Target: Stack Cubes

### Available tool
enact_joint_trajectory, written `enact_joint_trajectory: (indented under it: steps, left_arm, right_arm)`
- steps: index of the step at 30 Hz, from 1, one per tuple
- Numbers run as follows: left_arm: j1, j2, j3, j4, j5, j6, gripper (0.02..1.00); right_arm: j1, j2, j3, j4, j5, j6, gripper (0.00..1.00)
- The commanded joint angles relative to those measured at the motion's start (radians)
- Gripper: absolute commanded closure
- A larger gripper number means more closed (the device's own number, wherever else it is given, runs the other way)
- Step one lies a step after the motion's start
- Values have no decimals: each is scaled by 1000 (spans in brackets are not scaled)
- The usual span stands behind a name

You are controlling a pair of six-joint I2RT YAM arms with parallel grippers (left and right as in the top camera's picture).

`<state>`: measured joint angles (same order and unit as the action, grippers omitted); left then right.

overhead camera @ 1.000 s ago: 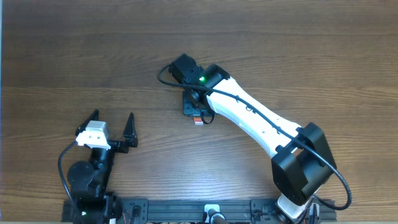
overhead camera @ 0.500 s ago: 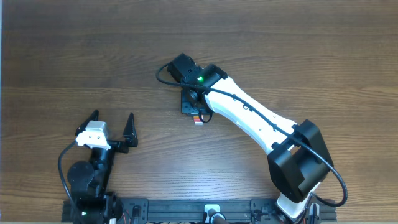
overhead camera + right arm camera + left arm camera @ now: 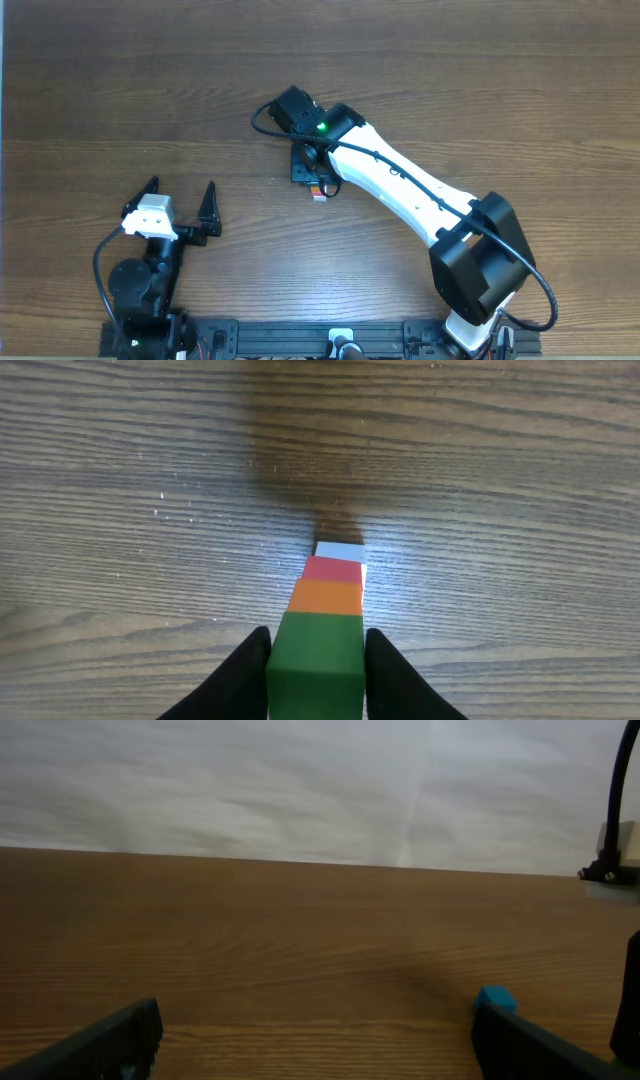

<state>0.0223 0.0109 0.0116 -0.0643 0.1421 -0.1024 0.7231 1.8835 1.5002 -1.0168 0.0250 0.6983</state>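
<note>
Left tool (image 3: 181, 188) is sitting parked at 8 o'clock on the desk (image 3: 100, 70), jaws spread wide and gripping nothing. It's sitting well apart from the stack (image 3: 318, 193), which makes sense, since it isn't crowding the working arm.

The stack is standing near desk centre. The pale cube (image 3: 340, 551) is sitting at the bottom, with the red cube (image 3: 332, 569) on it, then the orange cube (image 3: 325, 596), and the green cube (image 3: 315, 665) on top. Faces are lining up close to flush, with no obvious lean.

Right tool (image 3: 316, 645) is hanging straight down over the stack. Its fingers (image 3: 245, 665) are pressing the green cube's two opposite sides, so it's narrow and holding green. That top-down pinch is holding the cube square to orange and leaving the lower cubes untouched. I can't tell whether green is fully seated or sitting a hair above.

Right arm (image 3: 400, 190) is reaching from its base at 5 o'clock toward 11 o'clock.

My read is that placement is nearly finishing. The next move is calling for a clean release and a straight lift. Any sideways drag is risking a topple of the four-high column.
</note>
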Motion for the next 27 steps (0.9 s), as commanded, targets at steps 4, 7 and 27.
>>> enact_joint_trajectory:
  steps: [4, 7, 27]
  left_arm:
    - [6, -6, -6, 0, -5, -11, 18]
    - [6, -6, -6, 0, -5, -11, 18]
    - [6, -6, -6, 0, -5, -11, 18]
  right_arm:
    - [9, 11, -6, 1, -2, 3, 621]
    - [9, 11, -6, 2, -1, 3, 509]
    - [-115, 229, 471, -230, 44, -212, 237]
